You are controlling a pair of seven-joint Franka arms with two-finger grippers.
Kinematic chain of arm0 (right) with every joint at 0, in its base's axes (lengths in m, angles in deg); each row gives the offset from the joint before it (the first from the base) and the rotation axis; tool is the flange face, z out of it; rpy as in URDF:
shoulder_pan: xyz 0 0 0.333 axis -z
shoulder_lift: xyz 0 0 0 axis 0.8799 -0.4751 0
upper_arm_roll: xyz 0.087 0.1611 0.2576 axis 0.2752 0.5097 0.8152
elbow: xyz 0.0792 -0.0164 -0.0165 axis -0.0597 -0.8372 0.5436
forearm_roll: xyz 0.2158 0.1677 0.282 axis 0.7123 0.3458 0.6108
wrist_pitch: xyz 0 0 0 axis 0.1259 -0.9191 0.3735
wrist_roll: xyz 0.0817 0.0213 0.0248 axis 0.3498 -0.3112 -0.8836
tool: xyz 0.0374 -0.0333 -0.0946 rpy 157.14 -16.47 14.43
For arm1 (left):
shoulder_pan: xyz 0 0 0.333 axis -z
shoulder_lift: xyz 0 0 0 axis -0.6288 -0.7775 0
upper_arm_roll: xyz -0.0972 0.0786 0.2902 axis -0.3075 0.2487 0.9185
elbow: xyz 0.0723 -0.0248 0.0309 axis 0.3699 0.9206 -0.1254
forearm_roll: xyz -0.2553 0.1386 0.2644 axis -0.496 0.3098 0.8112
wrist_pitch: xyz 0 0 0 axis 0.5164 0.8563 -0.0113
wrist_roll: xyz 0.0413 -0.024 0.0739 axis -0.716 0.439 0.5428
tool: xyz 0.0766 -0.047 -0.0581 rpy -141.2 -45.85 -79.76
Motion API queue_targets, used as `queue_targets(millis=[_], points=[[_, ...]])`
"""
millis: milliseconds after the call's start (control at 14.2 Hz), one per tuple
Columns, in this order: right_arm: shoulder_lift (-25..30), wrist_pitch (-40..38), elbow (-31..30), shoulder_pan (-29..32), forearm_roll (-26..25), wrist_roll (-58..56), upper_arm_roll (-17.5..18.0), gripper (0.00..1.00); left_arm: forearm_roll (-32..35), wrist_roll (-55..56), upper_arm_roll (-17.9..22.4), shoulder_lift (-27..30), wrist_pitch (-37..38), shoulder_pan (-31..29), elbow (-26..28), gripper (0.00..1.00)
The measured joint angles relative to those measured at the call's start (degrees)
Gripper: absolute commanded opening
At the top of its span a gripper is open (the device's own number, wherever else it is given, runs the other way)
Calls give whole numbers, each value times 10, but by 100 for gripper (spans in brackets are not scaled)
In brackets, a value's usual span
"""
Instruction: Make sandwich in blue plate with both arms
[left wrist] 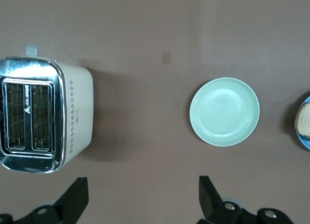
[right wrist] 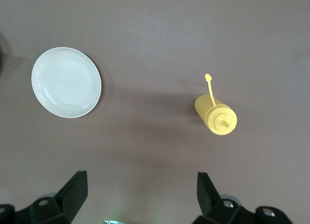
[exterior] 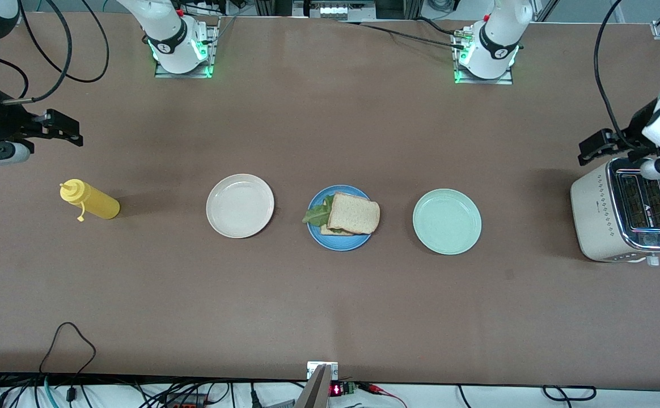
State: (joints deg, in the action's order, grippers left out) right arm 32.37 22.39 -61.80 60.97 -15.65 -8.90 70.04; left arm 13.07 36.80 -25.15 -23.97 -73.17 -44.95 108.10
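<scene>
Yellow bottle [exterior: 89, 200], cream plate [exterior: 240, 205], mint plate [exterior: 447, 221], toaster [exterior: 625, 211].

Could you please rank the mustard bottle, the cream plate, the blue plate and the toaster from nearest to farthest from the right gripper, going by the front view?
Right gripper, open, hangs at the right arm's end of the table.
1. Mustard bottle, closest, at that same end.
2. Cream plate, next along.
3. Blue plate, mid-table, holding the sandwich.
4. Toaster, at the left arm's end.

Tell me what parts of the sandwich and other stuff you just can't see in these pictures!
- Sandwich, front view: the top bread slice covers the filling; only some lettuce peeks out.
- Blue plate, left wrist view: cut off by the picture's edge.
- Toaster, front view: the left gripper above it hides one corner.
- Yellow bottle, right wrist view: seen from above, its side is partly hidden.
</scene>
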Motion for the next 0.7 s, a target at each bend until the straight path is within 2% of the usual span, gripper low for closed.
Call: queue_targets(millis=[211, 703], points=[[6, 2, -6, -18, 0, 0, -19, 100, 0, 0, 0, 29, 0, 0, 30, 100], [3, 5, -6, -19, 0, 0, -25, 100, 0, -8, 0, 33, 0, 0, 37, 100]])
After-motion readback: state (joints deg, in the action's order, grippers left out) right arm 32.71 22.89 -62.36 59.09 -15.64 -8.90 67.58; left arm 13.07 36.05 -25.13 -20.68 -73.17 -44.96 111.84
